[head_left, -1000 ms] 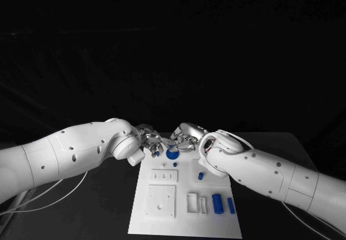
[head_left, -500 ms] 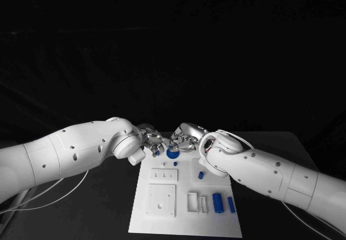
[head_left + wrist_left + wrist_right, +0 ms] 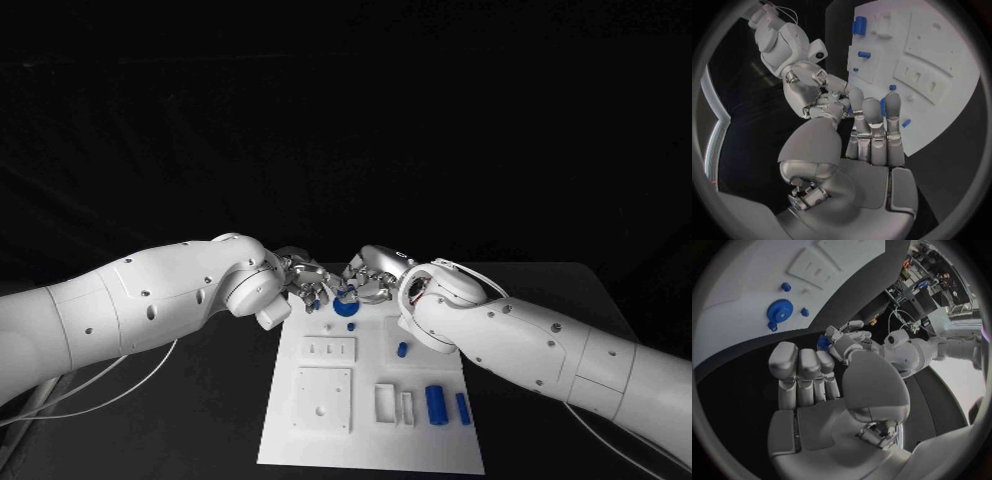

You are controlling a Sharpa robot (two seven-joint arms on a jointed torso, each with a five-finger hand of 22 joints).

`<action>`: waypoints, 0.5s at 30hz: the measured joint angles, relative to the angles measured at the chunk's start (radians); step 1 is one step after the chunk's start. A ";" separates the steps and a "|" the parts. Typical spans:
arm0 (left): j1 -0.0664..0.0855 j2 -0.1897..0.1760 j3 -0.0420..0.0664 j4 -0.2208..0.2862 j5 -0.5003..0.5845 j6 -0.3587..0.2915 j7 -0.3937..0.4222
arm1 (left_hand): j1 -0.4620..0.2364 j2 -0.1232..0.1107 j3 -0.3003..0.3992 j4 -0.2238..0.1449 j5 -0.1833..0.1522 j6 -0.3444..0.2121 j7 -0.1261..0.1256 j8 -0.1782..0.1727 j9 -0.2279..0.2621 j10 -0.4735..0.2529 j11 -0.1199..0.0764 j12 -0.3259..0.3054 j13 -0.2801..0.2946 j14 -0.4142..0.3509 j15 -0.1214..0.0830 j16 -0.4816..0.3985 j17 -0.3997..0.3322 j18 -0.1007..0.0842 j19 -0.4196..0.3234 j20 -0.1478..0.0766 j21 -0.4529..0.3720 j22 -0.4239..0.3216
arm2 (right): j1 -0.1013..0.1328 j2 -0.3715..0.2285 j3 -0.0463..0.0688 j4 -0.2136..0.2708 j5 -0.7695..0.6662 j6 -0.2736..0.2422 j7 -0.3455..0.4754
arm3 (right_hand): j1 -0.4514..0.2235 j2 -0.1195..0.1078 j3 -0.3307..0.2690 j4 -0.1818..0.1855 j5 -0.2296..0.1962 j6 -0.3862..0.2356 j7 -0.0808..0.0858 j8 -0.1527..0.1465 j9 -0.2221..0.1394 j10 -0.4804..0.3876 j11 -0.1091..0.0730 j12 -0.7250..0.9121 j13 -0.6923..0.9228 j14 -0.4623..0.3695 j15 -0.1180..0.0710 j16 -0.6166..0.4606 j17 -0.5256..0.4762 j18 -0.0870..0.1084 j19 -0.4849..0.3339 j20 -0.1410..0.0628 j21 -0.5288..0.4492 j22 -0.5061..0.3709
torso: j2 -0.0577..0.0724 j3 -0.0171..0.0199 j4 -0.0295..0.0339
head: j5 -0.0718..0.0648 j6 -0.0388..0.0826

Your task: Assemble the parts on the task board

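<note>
Both hands meet at the far end of the board

Up close, the left hand (image 3: 299, 280) and the right hand (image 3: 378, 275) crowded together above the far end of the white task board (image 3: 433, 450) on the black counter (image 3: 216, 420). A small blue part (image 3: 822, 342) sat between their fingertips, though I could not tell which hand held it or how either's fingers lay. Just below them a blue gear (image 3: 345, 308) lay on the board. Nearer the robot, a short blue peg (image 3: 402, 351) stood alone, and two blue cylinders (image 3: 436, 405) lay side by side beside white blocks.
</note>
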 measured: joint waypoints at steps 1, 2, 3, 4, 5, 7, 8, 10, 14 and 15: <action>0.000 0.000 0.000 0.000 0.000 0.000 0.000 | -0.008 -0.007 0.024 0.000 -0.003 0.002 0.002 0.000 0.000 0.000 0.000 0.005 0.001 0.000 0.000 0.002 0.002 0.000 0.000 0.000 0.003 0.001 | 0.000 0.000 0.000 0.000 0.000 0.000 0.000 | 0.000 0.000 -0.005 -0.001 0.003 0.000 0.000 0.000 0.000 0.000 0.000 0.000 -0.001 0.000 0.000 0.000 0.000 0.000 0.000 0.000 0.000 0.000 | 0.000 0.0001 0.0000 | 0.000 0.000; 0.000 0.000 0.000 0.000 -0.001 0.000 0.000 | -0.008 -0.007 0.028 0.001 -0.003 0.004 0.004 0.000 0.000 0.000 0.000 0.007 0.002 0.000 0.000 0.002 0.003 0.000 0.000 0.000 0.003 0.001 | 0.000 0.001 -0.001 -0.001 0.000 0.000 0.001 | -0.004 -0.004 -0.010 0.002 0.015 0.000 0.000 0.000 0.000 0.000 0.000 0.000 -0.001 0.000 0.000 0.000 0.000 0.000 0.000 0.000 0.000 0.000 | 0.000 0.0002 0.0000 | 0.000 0.000; 0.000 0.000 0.000 0.000 -0.001 0.000 0.000 | -0.011 -0.011 0.028 0.001 -0.003 0.006 0.006 0.000 0.000 0.002 0.002 0.010 0.003 0.000 0.000 0.002 0.004 0.000 0.000 0.000 0.003 0.001 | 0.000 0.001 -0.002 -0.002 0.000 0.000 0.001 | -0.007 -0.007 -0.015 0.004 0.030 0.000 0.000 0.000 0.000 0.000 0.000 0.000 -0.002 0.000 0.000 0.000 -0.001 0.000 0.000 0.000 0.000 0.000 | 0.000 0.0002 0.0000 | 0.000 0.000; 0.000 0.000 0.000 0.000 -0.002 0.000 0.000 | -0.014 -0.014 0.054 -0.006 -0.004 0.008 0.008 0.000 0.000 0.002 0.002 0.014 0.003 0.000 0.000 0.003 0.006 0.000 0.000 0.000 0.003 0.001 | 0.000 0.001 -0.002 -0.002 0.000 0.000 0.002 | -0.007 -0.007 -0.024 0.005 0.042 -0.002 0.002 0.000 0.000 0.000 0.000 -0.005 -0.004 0.000 0.000 -0.005 -0.003 0.000 0.000 0.000 -0.006 0.000 | 0.000 0.0002 -0.0001 | 0.000 -0.001; 0.000 0.000 0.000 0.000 -0.002 0.000 0.000 | -0.016 -0.016 0.059 -0.007 -0.005 0.009 0.009 0.000 0.000 0.002 0.002 0.018 0.004 0.000 0.000 0.007 0.008 0.000 0.000 0.000 0.003 0.001 | 0.000 0.001 -0.003 -0.002 0.000 0.000 0.002 | -0.007 -0.007 -0.031 0.007 0.048 -0.006 0.004 0.000 0.001 0.000 0.000 -0.009 -0.006 0.000 0.000 -0.009 -0.005 0.000 0.000 0.000 -0.010 0.000 | 0.000 0.0002 -0.0001 | 0.000 -0.001; 0.000 0.000 0.000 0.000 -0.005 0.000 0.000 | -0.023 -0.023 0.074 -0.009 -0.006 0.012 0.013 0.000 0.000 0.002 0.002 0.029 0.007 0.004 -0.004 0.013 0.013 0.000 0.002 -0.002 0.003 0.002 | 0.000 0.000 -0.004 -0.003 0.001 -0.001 0.004 | -0.015 -0.015 -0.045 0.012 0.053 -0.025 0.008 0.000 0.001 -0.002 0.002 -0.020 -0.013 0.000 0.000 -0.018 -0.012 0.000 0.000 0.000 -0.021 0.000 | 0.000 0.0002 -0.0001 | -0.001 -0.001; 0.000 0.000 0.000 0.000 -0.005 0.000 0.000 | -0.024 -0.029 0.081 -0.012 -0.005 0.013 0.013 0.000 0.000 0.001 0.001 0.032 0.008 0.006 -0.006 0.013 0.017 0.000 0.004 -0.004 0.003 0.002 | 0.000 0.000 -0.004 -0.004 0.002 -0.001 0.004 | -0.019 -0.019 -0.059 0.018 0.064 -0.038 0.009 0.001 0.001 -0.010 0.003 -0.030 -0.019 -0.001 0.001 -0.028 -0.020 0.000 0.000 0.000 -0.032 0.000 | 0.000 0.0002 -0.0001 | -0.001 -0.002; 0.000 0.001 0.001 0.000 -0.007 -0.001 0.000 | -0.021 -0.033 0.082 -0.013 0.007 0.013 0.013 0.000 0.000 0.000 0.000 0.035 0.008 0.008 -0.007 0.013 0.020 0.000 0.006 -0.006 0.003 0.003 | -0.001 -0.001 -0.006 -0.006 0.004 -0.002 0.007 | -0.026 -0.026 -0.087 0.027 0.077 -0.063 0.013 0.006 0.000 -0.031 0.005 -0.057 -0.038 -0.009 0.009 -0.056 -0.039 0.000 -0.004 0.004 -0.069 0.000 | 0.000 0.0002 -0.0001 | -0.001 -0.002; 0.001 0.001 0.001 0.002 -0.012 -0.002 0.001 | -0.034 -0.045 0.096 -0.019 0.020 0.013 0.013 0.000 0.000 -0.003 -0.003 0.050 0.012 0.012 -0.011 0.018 0.033 0.000 0.011 -0.011 0.003 0.005 | -0.002 -0.005 -0.006 -0.007 0.009 -0.008 0.014 | -0.017 -0.035 -0.196 0.053 0.083 -0.135 0.031 0.007 -0.003 -0.079 0.020 -0.146 -0.114 -0.036 0.021 -0.119 -0.090 0.009 -0.024 0.019 -0.179 0.000 | 0.000 0.0002 -0.0003 | 0.000 -0.004; 0.001 0.001 0.001 0.002 -0.013 -0.002 0.002 | -0.035 -0.046 0.103 -0.026 0.020 0.013 0.014 0.001 0.000 -0.004 -0.004 0.052 0.013 0.013 -0.012 0.018 0.035 0.000 0.011 -0.011 0.003 0.005 | -0.002 -0.007 -0.006 -0.007 0.010 -0.010 0.015 | -0.011 -0.032 -0.224 0.059 0.083 -0.148 0.035 0.007 -0.003 -0.086 0.021 -0.161 -0.132 -0.038 0.024 -0.125 -0.096 0.010 -0.024 0.019 -0.195 0.000 | 0.000 0.0002 -0.0003 | 0.000 -0.004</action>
